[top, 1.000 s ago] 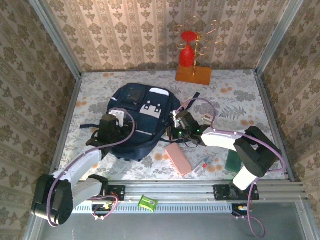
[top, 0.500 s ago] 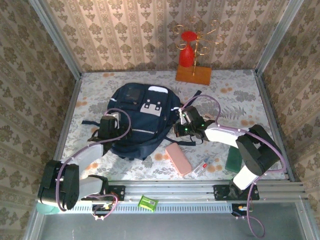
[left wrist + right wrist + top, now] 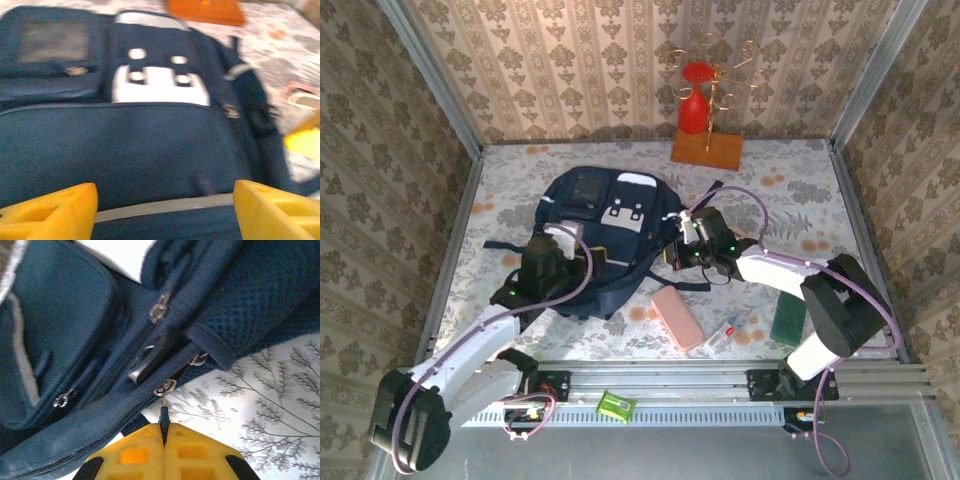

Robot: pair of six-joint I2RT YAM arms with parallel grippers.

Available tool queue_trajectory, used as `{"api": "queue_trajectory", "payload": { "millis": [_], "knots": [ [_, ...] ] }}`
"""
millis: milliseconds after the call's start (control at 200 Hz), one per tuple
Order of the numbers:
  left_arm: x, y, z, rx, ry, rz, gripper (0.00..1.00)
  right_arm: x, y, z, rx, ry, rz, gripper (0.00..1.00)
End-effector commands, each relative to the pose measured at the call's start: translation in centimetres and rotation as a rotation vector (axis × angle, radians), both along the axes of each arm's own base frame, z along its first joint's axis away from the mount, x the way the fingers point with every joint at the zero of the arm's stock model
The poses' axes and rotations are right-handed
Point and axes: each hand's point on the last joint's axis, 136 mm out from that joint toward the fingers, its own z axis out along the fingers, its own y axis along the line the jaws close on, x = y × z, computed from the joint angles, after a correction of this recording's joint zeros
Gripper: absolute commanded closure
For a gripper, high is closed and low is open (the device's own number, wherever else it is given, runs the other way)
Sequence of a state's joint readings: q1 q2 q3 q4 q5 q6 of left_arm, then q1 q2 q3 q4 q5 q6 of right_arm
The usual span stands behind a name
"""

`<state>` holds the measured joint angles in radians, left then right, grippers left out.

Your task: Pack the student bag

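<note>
Surface: a table (image 3: 790,205) covered with a pale floral cloth, closed in by walls of patterned wallpaper and a metal frame.
Student bag: the student bag (image 3: 610,235) lies flat and front up, left of the table's middle, between the two arms.
Hidden on the bag: from above, the left arm covers its near left corner. One dark strap (image 3: 498,248) runs out to the left and passes under that arm.
Hard to make out: the left wrist view is blurred, and a yellow smear at its right edge cannot be identified.
Left gripper: the left gripper (image 3: 165,205) hangs over the bag's front panel. Its yellow fingers stand wide apart with only fabric and a pale stripe between them, and it holds nothing.
Right gripper: the right gripper (image 3: 164,440) is at the bag's right side. Its fingers are pressed together on a thin dark zip pull (image 3: 163,421), which hangs from a metal slider.
Writing: the grey-white patch (image 3: 160,87) bears two small buckles, and any lettering on it is too blurred to read.
Near things: a pink case (image 3: 677,318) lies just beside the bag's near right corner. A dark green flat thing (image 3: 787,322) sits farther right.
Far edge: a red vase (image 3: 694,98) stands on a wooden base (image 3: 707,151).
</note>
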<state>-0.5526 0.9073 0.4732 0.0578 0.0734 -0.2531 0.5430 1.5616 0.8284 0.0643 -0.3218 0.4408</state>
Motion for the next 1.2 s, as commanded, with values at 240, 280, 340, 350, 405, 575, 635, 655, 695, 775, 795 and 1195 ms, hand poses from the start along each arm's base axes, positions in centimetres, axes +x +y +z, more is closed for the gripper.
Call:
{"api": "queue_trajectory", "payload": {
  "millis": [240, 280, 340, 350, 405, 575, 635, 655, 695, 775, 795, 1195],
  "knots": [
    [-4.2, -6.5, -4.7, 0.405, 0.033, -0.349, 0.26, -0.5, 1.7, 6.3, 0.167, -0.078, 0.059, 1.00],
    [-4.2, -6.9, -5.2, 0.442, 0.047, -0.364, 0.26, -0.4, 1.6, 6.1, 0.164, -0.076, 0.056, 1.00],
    [-4.0, -7.4, -6.1, 0.476, 0.068, -0.378, 0.27, -0.4, 1.5, 5.7, 0.155, -0.071, 0.051, 1.00],
    [-4.0, -7.5, -6.3, 0.482, 0.072, -0.382, 0.27, -0.4, 1.5, 5.6, 0.153, -0.070, 0.050, 1.00],
    [-3.8, -7.8, -7.2, 0.510, 0.089, -0.390, 0.30, -0.4, 1.4, 5.0, 0.147, -0.060, 0.047, 1.00],
    [-2.5, -7.1, -8.7, 0.585, 0.111, -0.325, 0.51, -0.3, 0.8, 2.9, 0.109, -0.043, 0.017, 1.00],
    [-2.5, -7.2, -8.7, 0.582, 0.109, -0.330, 0.60, -0.1, 0.4, 2.2, 0.083, -0.045, 0.001, 1.00],
    [-2.5, -7.3, -8.7, 0.579, 0.109, -0.332, 0.64, 0.0, 0.3, 2.0, 0.072, -0.049, -0.005, 1.00],
    [-2.6, -7.4, -8.6, 0.567, 0.111, -0.339, 0.71, 0.2, -0.1, 1.7, 0.046, -0.060, -0.022, 1.00],
    [-3.0, -7.6, -8.2, 0.535, 0.109, -0.366, 0.87, 0.8, -1.6, 0.7, -0.041, -0.081, -0.082, 1.00],
    [-3.0, -7.6, -8.0, 0.525, 0.105, -0.372, 0.91, 1.0, -2.0, 0.6, -0.068, -0.090, -0.098, 1.00],
    [-3.6, -6.1, -5.2, 0.392, 0.020, -0.425, 1.00, 2.6, -2.6, 3.2, 0.200, -0.009, -0.130, 0.27]
  ]
}}
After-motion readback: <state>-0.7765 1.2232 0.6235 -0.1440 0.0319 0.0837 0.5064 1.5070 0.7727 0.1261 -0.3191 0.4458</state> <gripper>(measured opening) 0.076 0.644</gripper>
